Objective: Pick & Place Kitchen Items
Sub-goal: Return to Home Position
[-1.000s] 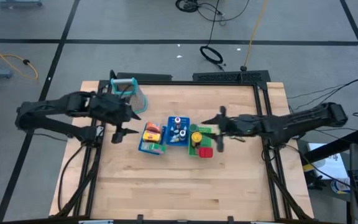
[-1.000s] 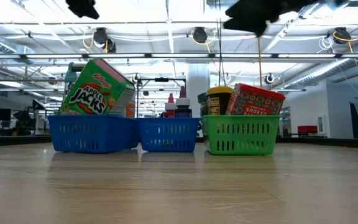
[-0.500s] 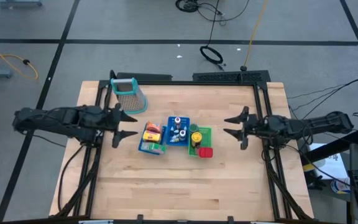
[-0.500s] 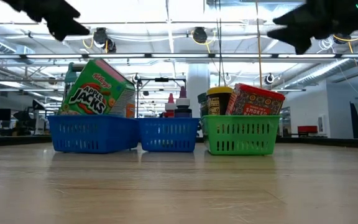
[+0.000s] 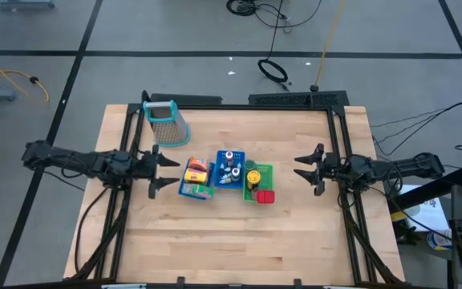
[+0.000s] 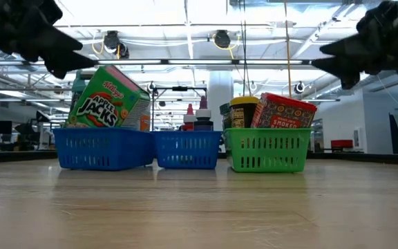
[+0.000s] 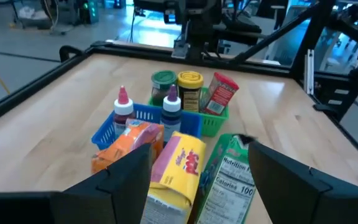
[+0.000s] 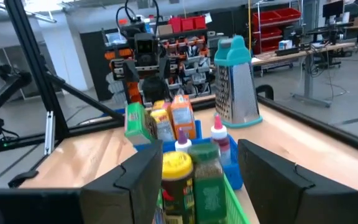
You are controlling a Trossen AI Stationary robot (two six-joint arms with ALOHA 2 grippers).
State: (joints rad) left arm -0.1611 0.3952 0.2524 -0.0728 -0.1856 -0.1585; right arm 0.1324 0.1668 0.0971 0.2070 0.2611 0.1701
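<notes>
From above, see the left end effector [image 5: 167, 172] and right end effector [image 5: 305, 172] spread wide, holding nothing, either side of the left blue bin [image 5: 195, 195] and green bin [image 5: 265, 168]. From low down, find the green box [image 6: 106, 97] leaning in the left blue bin. Through the left wrist, spot the yellow box [image 7: 179, 168] beside the orange packet [image 7: 126, 146]; through the right, the yellow-lidded jar [image 8: 176, 171] in the green bin. Hold both arms about where they are, clear of tall boxes.
</notes>
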